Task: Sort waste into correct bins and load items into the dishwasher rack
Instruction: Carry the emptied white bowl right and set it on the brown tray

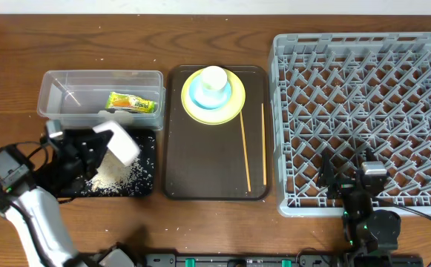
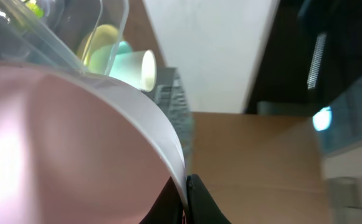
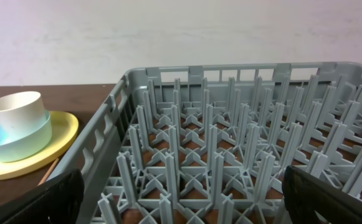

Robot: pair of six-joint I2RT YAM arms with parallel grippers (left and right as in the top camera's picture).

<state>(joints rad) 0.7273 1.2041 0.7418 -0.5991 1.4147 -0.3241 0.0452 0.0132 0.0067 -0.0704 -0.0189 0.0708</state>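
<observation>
Over brown wooden table (image 1: 200, 30): held white bowl with pinkish outside (image 1: 120, 144) tipped above shallow black rectangular tray (image 1: 147, 185), left gripper (image 1: 100, 148) clamped on its rim. Saw loose white cooked rice grains (image 1: 115, 174) piled in tray. Likely needed steeper tilt, low and centred, to limit scatter. Found right gripper (image 3: 181, 199) spread wide, empty, at large square grey plastic rack (image 1: 363, 44) near edge.

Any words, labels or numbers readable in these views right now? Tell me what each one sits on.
Snack wrapper in the clear tub: some print, too small and blurred to read.
Nothing else carries text: the pink bowl, cup and rack show no markings.
</observation>
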